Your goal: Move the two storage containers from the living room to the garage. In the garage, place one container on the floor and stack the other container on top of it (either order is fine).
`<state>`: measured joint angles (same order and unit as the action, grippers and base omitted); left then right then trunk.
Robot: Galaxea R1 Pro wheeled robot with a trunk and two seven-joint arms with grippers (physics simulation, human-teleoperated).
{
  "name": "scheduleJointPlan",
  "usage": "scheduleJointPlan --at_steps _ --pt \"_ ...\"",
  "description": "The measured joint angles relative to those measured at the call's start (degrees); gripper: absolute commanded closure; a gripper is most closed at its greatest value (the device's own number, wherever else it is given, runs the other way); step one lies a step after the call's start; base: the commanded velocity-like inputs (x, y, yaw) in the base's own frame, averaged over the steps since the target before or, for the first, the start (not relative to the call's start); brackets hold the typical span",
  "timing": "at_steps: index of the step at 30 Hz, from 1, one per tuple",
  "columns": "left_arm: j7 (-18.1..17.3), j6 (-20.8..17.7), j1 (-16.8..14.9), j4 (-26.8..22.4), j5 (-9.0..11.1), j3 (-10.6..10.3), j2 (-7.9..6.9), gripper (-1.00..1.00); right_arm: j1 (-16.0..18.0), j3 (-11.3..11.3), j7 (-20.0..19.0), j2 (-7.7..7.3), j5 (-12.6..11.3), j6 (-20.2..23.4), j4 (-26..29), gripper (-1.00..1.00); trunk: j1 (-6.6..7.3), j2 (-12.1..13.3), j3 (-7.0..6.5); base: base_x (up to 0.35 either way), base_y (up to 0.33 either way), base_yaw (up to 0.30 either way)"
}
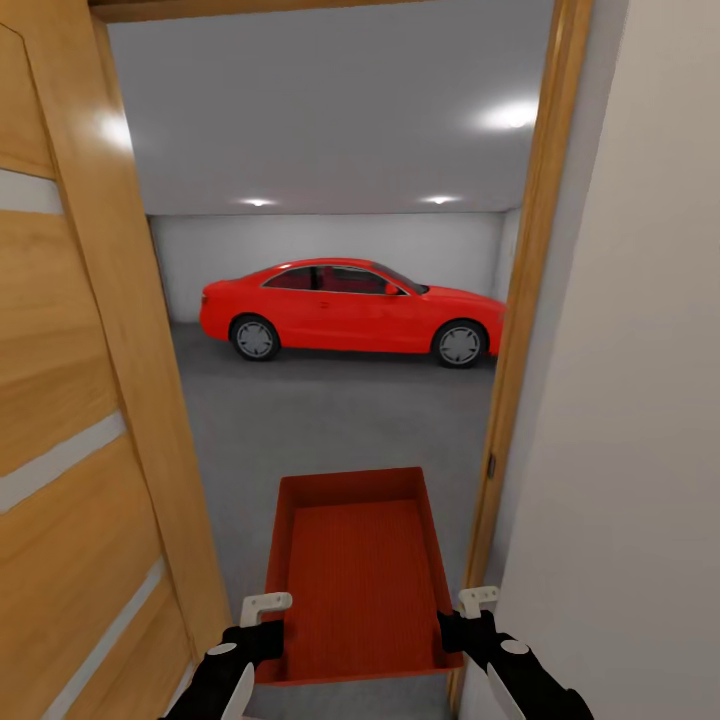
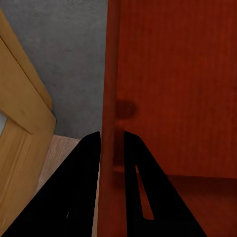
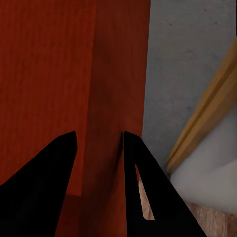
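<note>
As both grip: each hand [image 1: 268,608] [image 1: 478,600] clamped on container [image 1: 360,570] walls.

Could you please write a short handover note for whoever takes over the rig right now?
Left gripper: shut on the left wall of the storage container.
Right gripper: shut on its right wall.
The orange-red container is carried level between both arms, in the doorway between the open wooden door and the door frame. Ahead lies the garage, with its grey concrete floor and a red car at the far wall.
Done: one container has been brought to the garage threshold.
Left: drive in, set it on the concrete, and stack the other container on it; where that one is I cannot tell.
</note>
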<state>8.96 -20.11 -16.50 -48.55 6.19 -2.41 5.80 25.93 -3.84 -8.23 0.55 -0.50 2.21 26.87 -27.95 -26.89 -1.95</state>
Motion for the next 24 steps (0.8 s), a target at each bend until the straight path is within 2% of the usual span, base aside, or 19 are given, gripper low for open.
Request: scheduleJointPlan --at_steps 11,24 --pt "0.0 0.0 0.0 0.0 0.0 0.0 0.0 1.0 0.0 0.0 0.0 0.0 0.0 0.0 0.0 1.0 0.0 0.0 0.0 0.159 0.21 -0.252" --pt "0.0 0.1 0.0 0.0 0.0 0.0 -0.01 1.0 0.0 0.0 0.0 0.01 0.0 0.0 0.0 1.0 -0.01 0.0 0.0 0.022 0.025 -0.032"
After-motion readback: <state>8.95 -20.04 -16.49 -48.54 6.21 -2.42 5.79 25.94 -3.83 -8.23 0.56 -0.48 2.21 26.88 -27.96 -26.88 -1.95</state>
